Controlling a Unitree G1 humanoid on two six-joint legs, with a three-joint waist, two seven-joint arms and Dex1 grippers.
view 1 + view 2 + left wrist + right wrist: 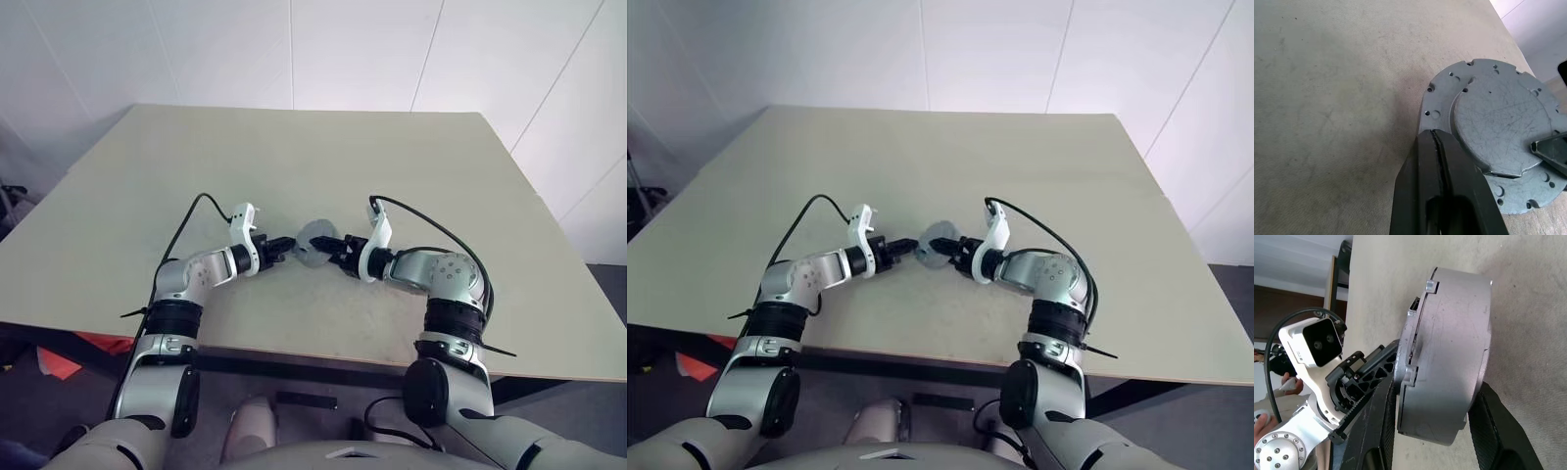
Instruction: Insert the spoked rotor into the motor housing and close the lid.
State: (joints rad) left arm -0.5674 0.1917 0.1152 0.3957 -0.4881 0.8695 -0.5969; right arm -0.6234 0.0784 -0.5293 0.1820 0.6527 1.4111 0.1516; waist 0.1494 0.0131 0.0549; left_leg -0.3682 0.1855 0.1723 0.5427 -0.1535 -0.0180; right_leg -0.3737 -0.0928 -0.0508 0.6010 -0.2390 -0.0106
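Near the table's front edge, the motor housing hangs between both grippers. The left gripper is clenched on its flange. The right gripper's fingers straddle its wall, seemingly touching, though I cannot tell if they grip.

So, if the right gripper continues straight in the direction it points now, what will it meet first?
The motor housing: it already sits upright between the right gripper's jaws, one on each side of it. Behind it in that line comes the left gripper, though the depth between them is unclear.
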